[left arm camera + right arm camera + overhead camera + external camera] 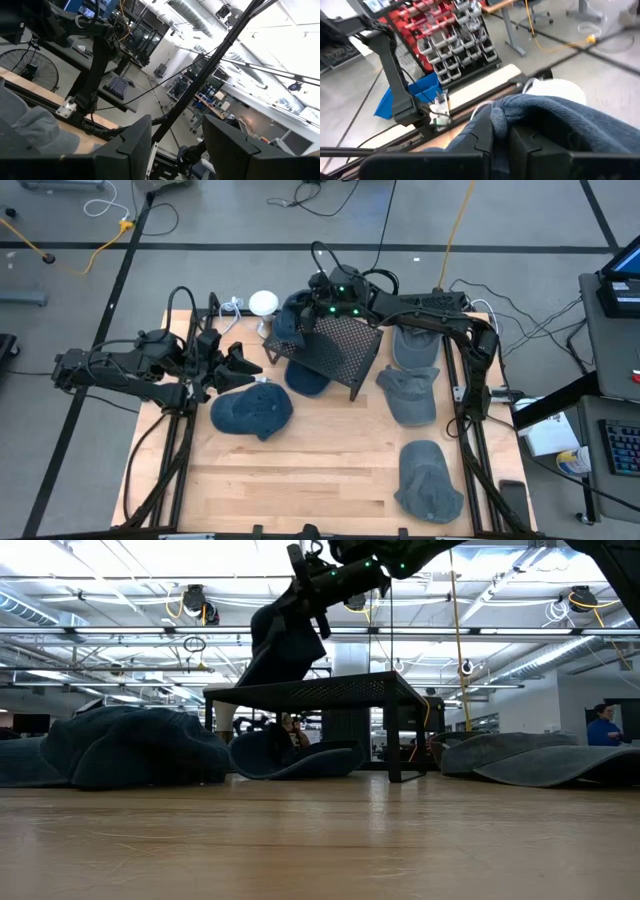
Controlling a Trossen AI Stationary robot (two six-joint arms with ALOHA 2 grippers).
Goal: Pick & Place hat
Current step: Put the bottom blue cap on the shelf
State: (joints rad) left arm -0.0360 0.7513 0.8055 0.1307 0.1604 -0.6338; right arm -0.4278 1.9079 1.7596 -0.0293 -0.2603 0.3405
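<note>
I have the hat pinched in my right end effector, hanging above the far-left corner of the mesh rack; placing remains. My left end effector waits open, empty, beside another hat. Open table lies nearer me.

Right gripper at upper centre of the high view, fingers closed, left gripper at left, fingers apart
</note>
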